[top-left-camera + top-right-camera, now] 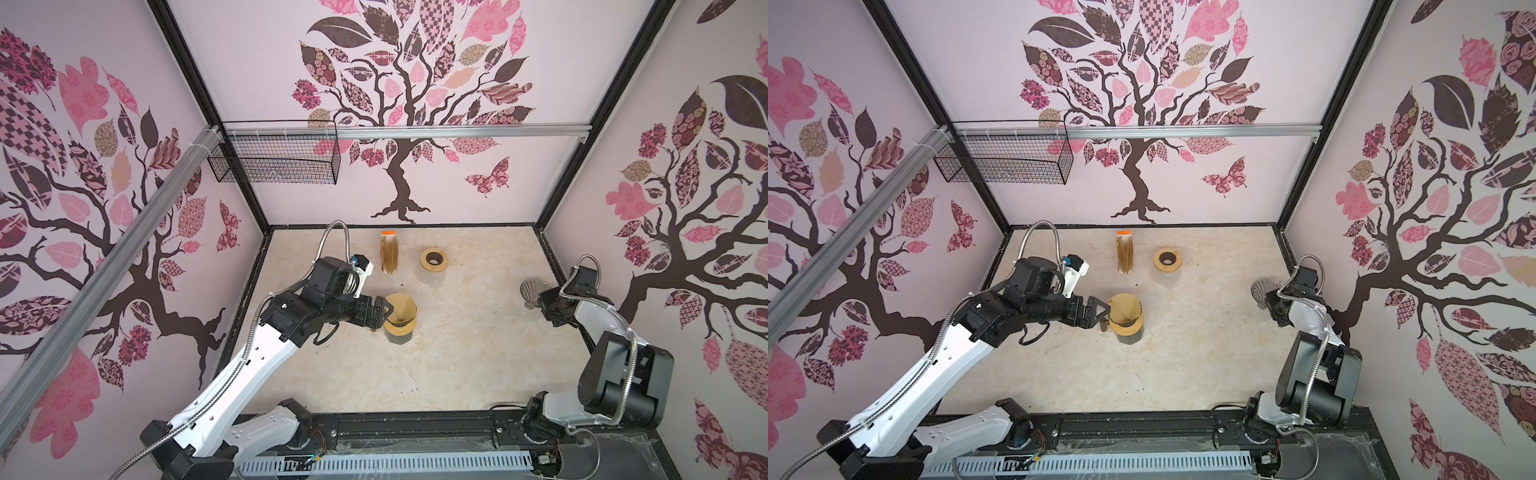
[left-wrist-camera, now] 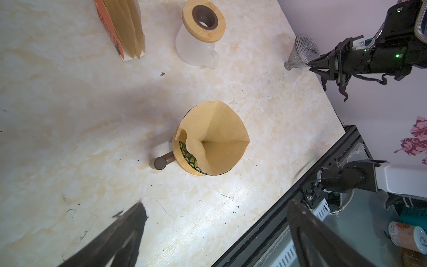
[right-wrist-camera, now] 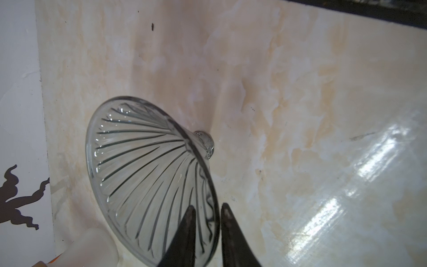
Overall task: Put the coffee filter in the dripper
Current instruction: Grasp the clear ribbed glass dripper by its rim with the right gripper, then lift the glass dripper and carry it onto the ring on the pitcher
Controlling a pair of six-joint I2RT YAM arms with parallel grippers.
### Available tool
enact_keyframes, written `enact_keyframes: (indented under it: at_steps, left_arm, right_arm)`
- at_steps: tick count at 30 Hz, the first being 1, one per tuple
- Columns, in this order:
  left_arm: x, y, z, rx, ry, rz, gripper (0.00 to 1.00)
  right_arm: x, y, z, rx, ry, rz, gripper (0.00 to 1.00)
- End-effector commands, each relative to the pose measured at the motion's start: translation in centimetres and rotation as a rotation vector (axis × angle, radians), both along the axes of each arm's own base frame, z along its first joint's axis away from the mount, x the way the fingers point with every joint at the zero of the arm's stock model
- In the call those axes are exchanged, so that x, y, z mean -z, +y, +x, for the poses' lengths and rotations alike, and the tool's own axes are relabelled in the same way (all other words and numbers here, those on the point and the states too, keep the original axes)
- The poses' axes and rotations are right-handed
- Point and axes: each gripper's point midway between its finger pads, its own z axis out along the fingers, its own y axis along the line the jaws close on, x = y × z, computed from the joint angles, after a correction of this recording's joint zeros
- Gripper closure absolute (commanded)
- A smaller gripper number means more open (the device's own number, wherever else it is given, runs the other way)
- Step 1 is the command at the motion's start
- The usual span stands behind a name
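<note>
Ctr table (image 1: pixel 457 353): filter (image 1: pixel 401 307) sits in dripper (image 1: pixel 398 330). Behind it, filter pack (image 1: pixel 389 253), carafe (image 1: pixel 433 259) to pack's rt. Glass cone (image 1: pixel 532 289) far rt, near wall (image 1: pixel 623 249).

Tan filter (image 2: pixel 219 138), clear ribbed cone (image 3: pixel 143 166), marbled table (image 1: pixel 457 353)

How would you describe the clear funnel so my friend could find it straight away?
Start at the marbled table and follow it to its right edge. There a glass funnel sits tilted, its rim between the tips of the right gripper. It alone is see-through and ribbed, unlike the brown paper cone and wooden-lidded jug.
</note>
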Motion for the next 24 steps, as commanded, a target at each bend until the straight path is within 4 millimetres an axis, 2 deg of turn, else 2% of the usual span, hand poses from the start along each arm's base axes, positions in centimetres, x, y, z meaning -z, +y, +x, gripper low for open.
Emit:
enact_keyframes:
  at_steps: [1, 10, 15, 19, 24]
  left_arm:
    - [-0.1, 0.1, 0.4, -0.003, -0.026, -0.003, 0.02]
    - [-0.1, 0.2, 0.2, -0.005, -0.029, -0.005, 0.02]
    - [-0.1, 0.1, 0.3, -0.005, -0.027, -0.007, 0.02]
    - [-0.1, 0.0, 0.3, -0.004, -0.024, -0.01, 0.02]
    - [0.0, -0.2, 0.4, -0.001, -0.018, -0.013, 0.02]
  right_arm:
    - [0.2, -0.2, 0.2, 0.012, -0.001, 0.014, 0.8]
    - [0.5, 0.0, 0.3, 0.009, -0.005, 0.032, 0.84]
    - [0.3, 0.4, 0.7, -0.014, -0.02, 0.049, 0.9]
    - [-0.4, 0.9, 1.3, -0.055, -0.045, 0.062, 0.94]
    - [-2.2, 1.6, 2.1, -0.123, -0.091, 0.074, 0.97]
